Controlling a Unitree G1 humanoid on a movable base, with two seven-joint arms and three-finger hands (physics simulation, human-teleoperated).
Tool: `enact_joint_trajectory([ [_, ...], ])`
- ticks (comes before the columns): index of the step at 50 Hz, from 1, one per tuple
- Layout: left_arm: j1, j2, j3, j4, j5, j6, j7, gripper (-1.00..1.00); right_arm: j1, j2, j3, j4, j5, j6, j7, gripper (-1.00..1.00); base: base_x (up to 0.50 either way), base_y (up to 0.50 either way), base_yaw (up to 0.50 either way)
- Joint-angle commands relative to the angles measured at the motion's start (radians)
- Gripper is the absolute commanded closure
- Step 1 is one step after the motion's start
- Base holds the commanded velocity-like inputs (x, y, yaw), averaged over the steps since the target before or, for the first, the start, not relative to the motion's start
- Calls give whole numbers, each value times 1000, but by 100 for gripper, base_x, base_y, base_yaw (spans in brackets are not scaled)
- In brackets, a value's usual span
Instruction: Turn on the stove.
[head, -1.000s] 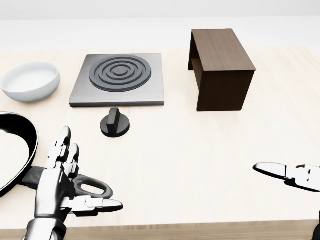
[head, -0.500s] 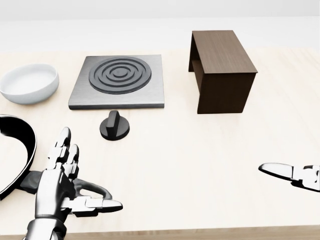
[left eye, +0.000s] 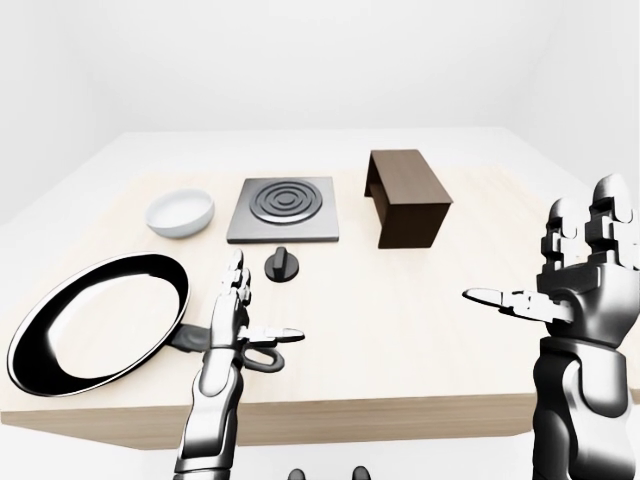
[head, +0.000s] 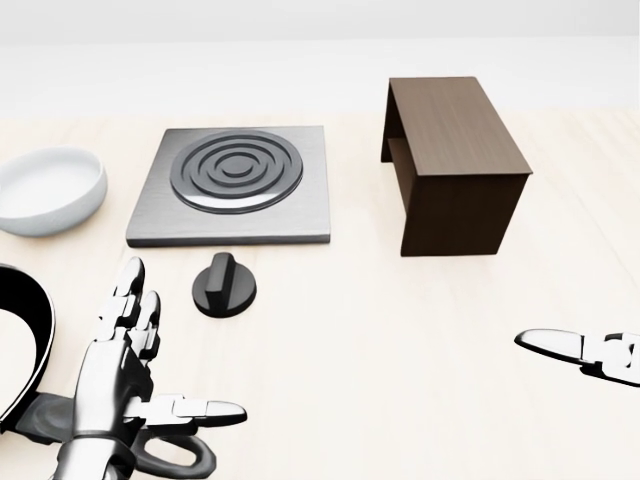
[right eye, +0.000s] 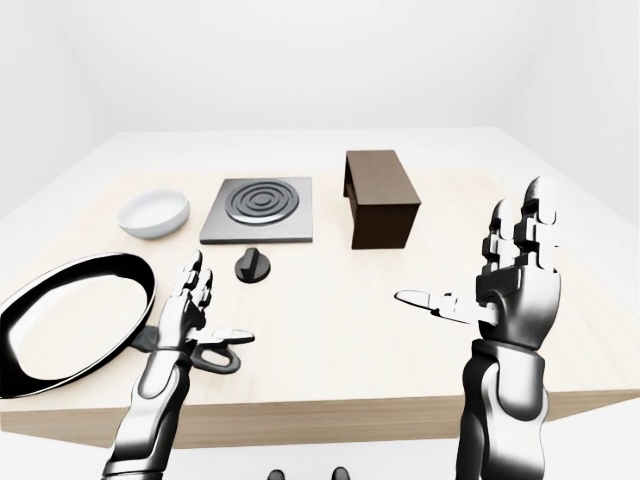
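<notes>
The knob (head: 224, 285) sits on the table (head: 400, 340) just below the stove (head: 232, 186), up and slightly right of the open, empty left hand (head: 125, 375), far nearer than the spread right hand (right eye: 515, 280).

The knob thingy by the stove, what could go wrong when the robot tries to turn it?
The left hand hangs open right over the frying pan's handle, so reaching up to the knob could bump or drag the pan.

The knob is small and sits close to the stove's edge; wide-spread fingers might miss it or hit the stove plate instead.

The right hand is far off to the right, so it probably can't help.
</notes>
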Motion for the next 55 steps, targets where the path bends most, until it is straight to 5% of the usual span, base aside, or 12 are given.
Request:
enact_joint_trajectory([
  [1, 1, 0, -1, 3, 0, -3, 0, -100, 0, 0, -1, -11, 4, 0, 2, -100, 20, 0, 0],
  [34, -15, 4, 5, 10, -3, 0, 1, -100, 4, 2, -22, -16, 32, 0, -8, -100, 19, 0, 0],
  [41, -103, 17, 21, -8, -14, 85, 13, -100, 7, 5, -7, -10, 32, 0, -1, -100, 0, 0, 0],
  [55, -263, 37, 29, 116, -21, 85, 50, -100, 9, 5, -4, -8, 33, 0, 4, -100, 0, 0, 0],
])
